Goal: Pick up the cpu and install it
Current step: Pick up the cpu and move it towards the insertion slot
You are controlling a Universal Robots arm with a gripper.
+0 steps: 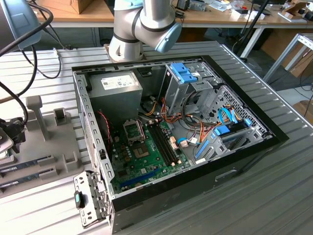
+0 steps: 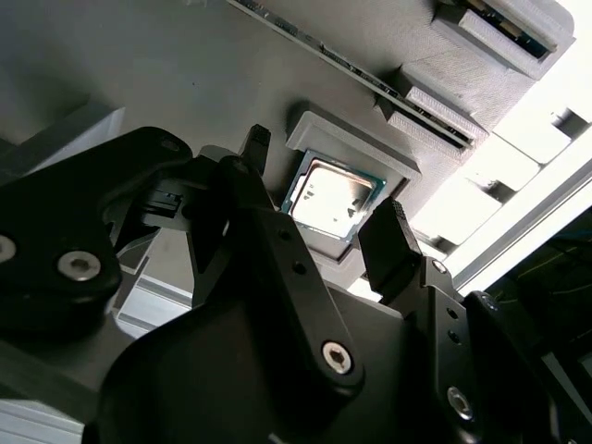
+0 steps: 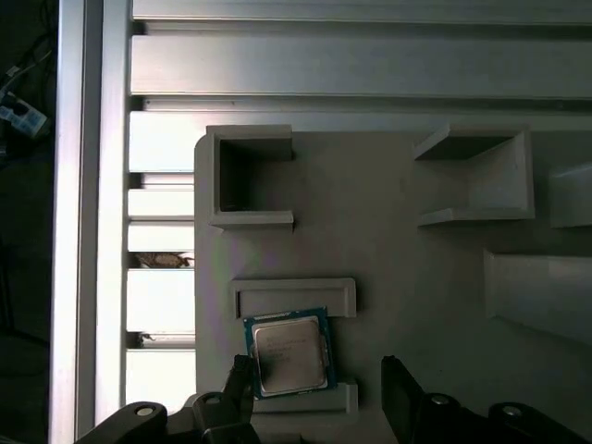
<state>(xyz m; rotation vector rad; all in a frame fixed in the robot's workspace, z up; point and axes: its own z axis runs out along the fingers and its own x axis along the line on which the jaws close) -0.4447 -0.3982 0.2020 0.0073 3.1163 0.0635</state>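
Observation:
The cpu (image 3: 288,351) is a small square chip with a silvery metal top and a thin green rim. It lies flat in a shallow grey holder (image 3: 292,294) on the grey fixture plate (image 3: 398,250). In the second wrist view the cpu (image 2: 331,196) shows between the two black fingers. My gripper (image 3: 317,370) hovers just above it, open, with one fingertip on each side of the chip (image 2: 324,180) and nothing held. In the exterior view the motherboard's empty socket (image 1: 133,129) sits inside the open computer case (image 1: 244,156).
The fixture plate also carries upright grey brackets (image 3: 250,180) and slots holding long memory sticks (image 2: 370,74). Aluminium table slats (image 3: 92,185) run beside the plate. Inside the case are a grey power-supply box (image 1: 117,85), drive cages with blue tabs (image 1: 186,73) and loose cables (image 1: 195,132).

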